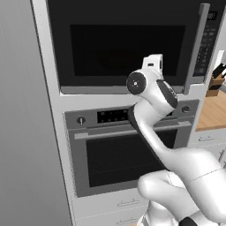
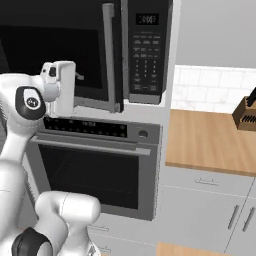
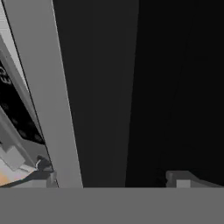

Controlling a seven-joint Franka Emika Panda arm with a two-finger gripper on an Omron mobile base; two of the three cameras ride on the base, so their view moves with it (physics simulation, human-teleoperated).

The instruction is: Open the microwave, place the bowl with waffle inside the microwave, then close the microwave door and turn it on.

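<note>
The microwave [image 1: 128, 44] is built in high, with its keypad panel [image 2: 146, 50] on the right. Its microwave door [image 2: 55, 45] is a wide black panel and is slightly ajar. The long vertical silver handle [image 2: 107, 50] runs down the door's right side. My gripper [image 3: 111, 177] is open, pointing at the door from close up. In the hand view the door's silver bottom trim passes between my fingertips, close to the left fingertip [image 3: 43, 177]. The white hand [image 1: 152, 66] hovers in front of the door's lower right. The bowl with waffle is out of view.
A steel oven [image 1: 128, 154] with a horizontal handle sits right under the microwave. A wooden counter [image 2: 210, 140] with a knife block [image 2: 247, 115] lies to the right, with drawers [image 2: 200, 210] beneath it. A tall grey panel [image 1: 22, 132] stands on the left.
</note>
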